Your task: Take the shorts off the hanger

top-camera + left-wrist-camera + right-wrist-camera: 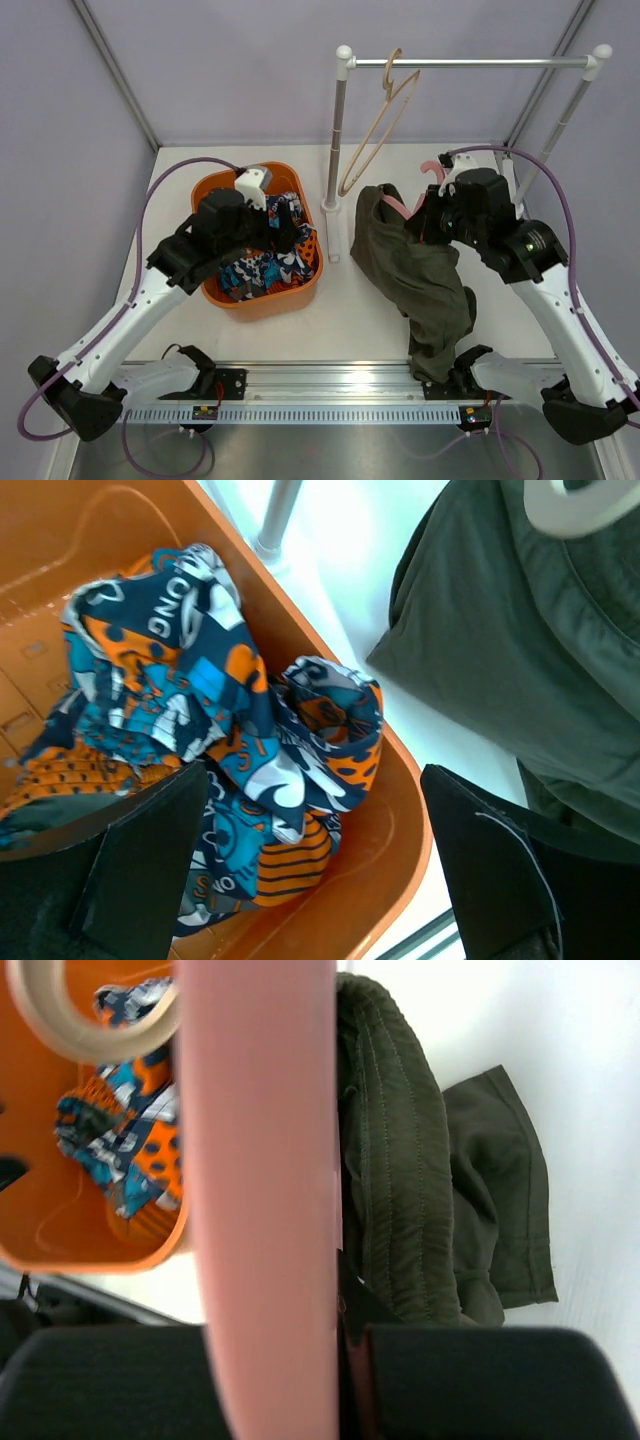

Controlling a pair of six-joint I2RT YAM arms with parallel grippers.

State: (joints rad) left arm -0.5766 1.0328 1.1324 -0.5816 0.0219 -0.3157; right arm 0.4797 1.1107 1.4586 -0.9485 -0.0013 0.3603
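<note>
Dark olive shorts point(420, 275) drape from a pink hanger point(412, 203) down onto the white table. My right gripper point(437, 215) is shut on the pink hanger point(265, 1190) and holds it up; the shorts' waistband point(395, 1170) hangs beside it. My left gripper point(262, 225) is open and empty above the orange basket point(310, 280), over the patterned clothes point(220, 730). The shorts also show at the right of the left wrist view point(520, 630).
The orange basket point(400, 810) holds blue, orange and white patterned clothes point(270, 262). A clothes rail point(470, 62) on two posts stands at the back, with a beige hanger point(380, 120) on it. A metal track point(330, 385) runs along the near edge.
</note>
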